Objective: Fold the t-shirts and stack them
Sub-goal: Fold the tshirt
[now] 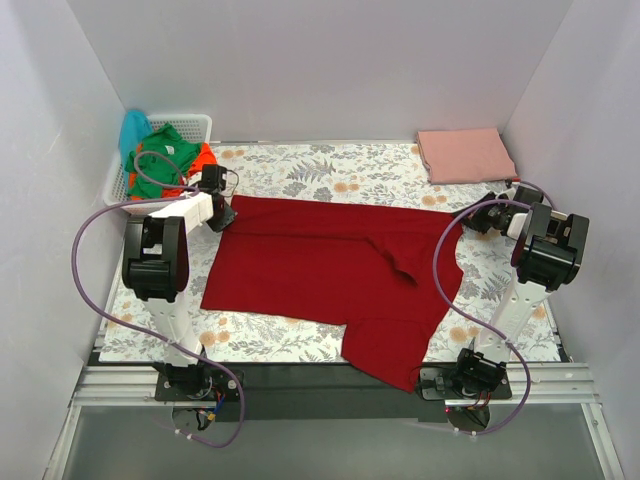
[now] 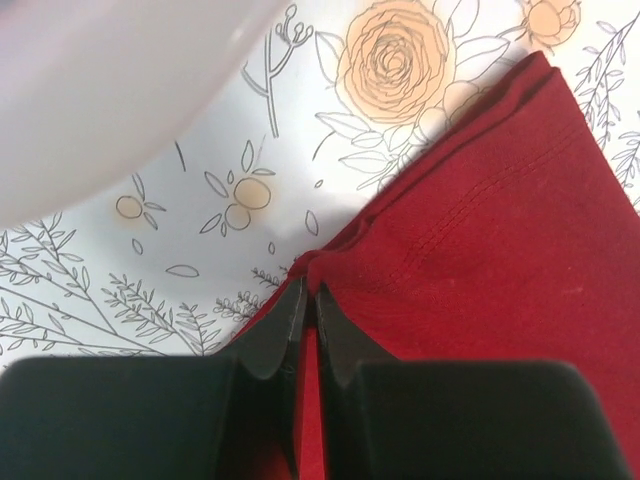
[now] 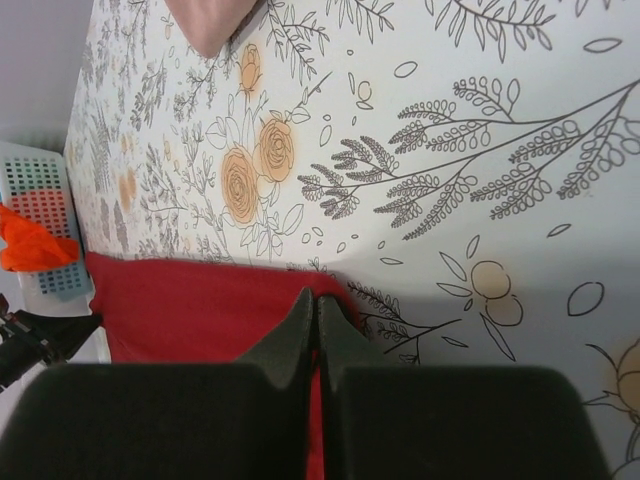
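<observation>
A dark red t-shirt lies spread across the middle of the floral table, one part hanging over the near edge. My left gripper is shut on its far left corner; cloth shows between the jaws. My right gripper is shut on its far right corner. A folded salmon pink t-shirt lies at the far right corner; its tip shows in the right wrist view. Green, orange and turquoise t-shirts lie piled in the basket.
A white lattice basket stands at the far left corner; it also shows in the right wrist view. White walls close in the table on three sides. The arm bases stand at the near edge.
</observation>
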Tool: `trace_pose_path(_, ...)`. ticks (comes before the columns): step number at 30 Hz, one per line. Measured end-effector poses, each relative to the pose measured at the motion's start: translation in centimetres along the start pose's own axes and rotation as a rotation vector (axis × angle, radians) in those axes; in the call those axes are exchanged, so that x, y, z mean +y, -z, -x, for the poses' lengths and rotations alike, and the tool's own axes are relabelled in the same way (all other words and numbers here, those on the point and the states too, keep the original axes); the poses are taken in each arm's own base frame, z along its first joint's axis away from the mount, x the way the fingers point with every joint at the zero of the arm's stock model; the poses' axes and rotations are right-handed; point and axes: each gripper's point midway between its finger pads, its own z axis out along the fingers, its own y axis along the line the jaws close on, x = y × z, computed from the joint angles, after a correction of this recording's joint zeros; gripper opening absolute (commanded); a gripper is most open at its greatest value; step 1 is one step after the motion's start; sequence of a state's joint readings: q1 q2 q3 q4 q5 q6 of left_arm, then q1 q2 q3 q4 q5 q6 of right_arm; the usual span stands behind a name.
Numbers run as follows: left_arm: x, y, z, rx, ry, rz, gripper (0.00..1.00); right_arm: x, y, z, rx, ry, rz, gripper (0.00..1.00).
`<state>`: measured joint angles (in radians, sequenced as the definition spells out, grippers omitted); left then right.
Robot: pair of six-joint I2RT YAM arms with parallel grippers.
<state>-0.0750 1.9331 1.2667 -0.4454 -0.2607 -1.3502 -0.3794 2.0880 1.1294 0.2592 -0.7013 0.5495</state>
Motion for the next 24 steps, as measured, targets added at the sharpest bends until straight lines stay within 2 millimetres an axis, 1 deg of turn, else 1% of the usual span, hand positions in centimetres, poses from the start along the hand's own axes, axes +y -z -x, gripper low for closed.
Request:
trace_pose_path(1, -0.1, 0.0, 0.1, 0.0, 0.0, 0.001, 0.09, -0.1, 0.0, 0.0, 0.001, 0.001, -0.003, 0.12)
trace_pose_path(3, -0.2, -0.1, 0.2, -0.002, 0.001, 0.0, 0.16, -0.1, 0.0, -0.1, 0.003, 0.002, -0.005, 0.19)
trace_pose_path(4, -0.1, -0.1, 0.2, -0.002, 0.003, 0.002, 0.21, -0.1, 0.1, -0.1, 0.004, 0.003, -0.006, 0.28)
trace_pose_path(6, 0.1, -0.1, 0.2, -0.001, 0.004, 0.01, 0.28, 0.2, 0.3, 0.0, 0.003, 0.01, -0.008, 0.36)
trace_pose_path(7, 0.1, 0.0, 0.2, 0.0, 0.006, 0.013, 0.37, 0.4, 0.5, 0.2, -0.003, 0.023, -0.015, 0.43)
trace_pose_path(9, 0.4, 0.1, 0.0, 0.005, 0.005, 0.019, 0.45, 0.7, 1.1, 0.6, -0.016, 0.047, -0.043, 0.48)
trace_pose_path(10, 0.6, 0.3, 0.0, 0.007, 0.007, 0.021, 0.5, 1.0, 1.5, 0.8, -0.025, 0.061, -0.058, 0.52)
trace_pose_path(11, 0.8, 0.5, -0.1, 0.011, 0.006, 0.024, 0.56, 1.3, 1.9, 1.0, -0.032, 0.077, -0.075, 0.54)
trace_pose_path(12, 1.0, 0.8, -0.2, 0.014, 0.006, 0.024, 0.57, 1.7, 2.4, 1.3, -0.043, 0.095, -0.091, 0.55)
trace_pose_path(13, 1.2, 1.1, -0.3, 0.018, 0.008, 0.024, 0.61, 2.3, 2.9, 1.6, -0.055, 0.119, -0.105, 0.56)
trace_pose_path(15, 1.3, 2.2, -0.3, 0.02, 0.01, 0.01, 0.63, 3.6, 4.0, 1.9, -0.075, 0.17, -0.137, 0.56)
trace_pose_path(17, 1.1, 3.7, 0.0, 0.01, 0.015, -0.017, 0.63, 5.2, 4.9, 1.6, -0.087, 0.235, -0.167, 0.56)
trace_pose_path(18, 1.0, 4.6, 0.3, 0.0, 0.019, -0.036, 0.63, 6.1, 5.3, 1.0, -0.085, 0.27, -0.179, 0.56)
trace_pose_path(20, 0.7, 6.3, 0.9, -0.024, 0.023, -0.076, 0.63, 8.3, 5.6, -0.9, -0.065, 0.356, -0.202, 0.54)
trace_pose_path(23, 0.5, 8.9, 1.0, -0.051, 0.016, -0.134, 0.63, 11.9, 5.2, -5.3, -0.003, 0.504, -0.201, 0.49)
trace_pose_path(24, 0.6, 9.6, 0.8, -0.057, 0.012, -0.149, 0.63, 13.2, 4.9, -7.4, 0.031, 0.564, -0.194, 0.47)
